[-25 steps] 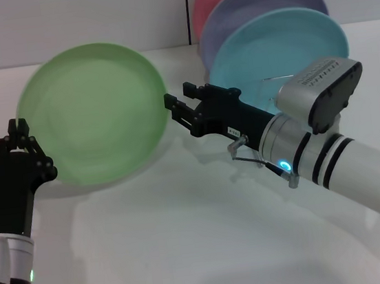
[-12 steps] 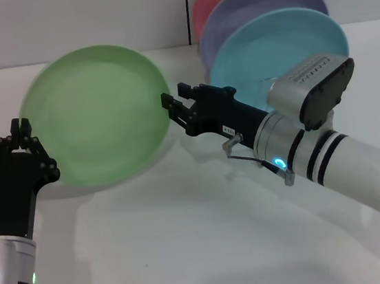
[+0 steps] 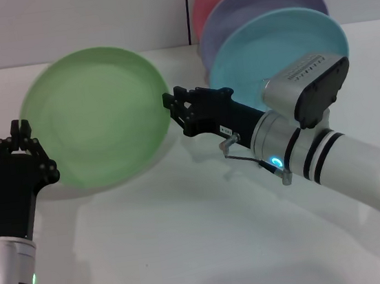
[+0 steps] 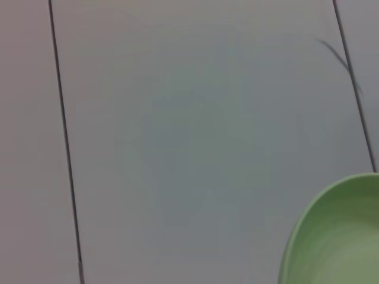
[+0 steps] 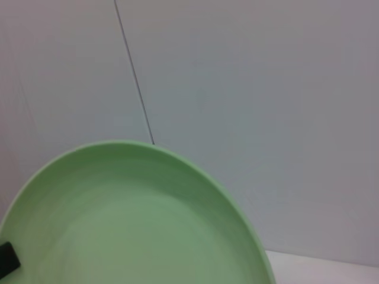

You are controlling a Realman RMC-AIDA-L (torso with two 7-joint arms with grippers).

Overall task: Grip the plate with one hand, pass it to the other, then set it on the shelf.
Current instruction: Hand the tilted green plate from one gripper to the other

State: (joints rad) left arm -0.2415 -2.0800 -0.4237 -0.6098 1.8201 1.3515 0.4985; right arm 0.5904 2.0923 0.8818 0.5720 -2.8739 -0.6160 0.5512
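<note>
While the white table [image 3: 189, 246] meets a grey panelled wall [image 4: 195, 136] at 12 o'clock, the pale green plate [image 3: 93, 119] hangs tilted above it, the left gripper [image 3: 21, 135] pinching its 8 o'clock rim, the right gripper [image 3: 172, 109] closing on its 3 o'clock edge.

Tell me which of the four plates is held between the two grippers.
The pale green plate, tilted up off the table between the left gripper and right gripper. The turquoise, lavender and pink plates stand behind.
</note>
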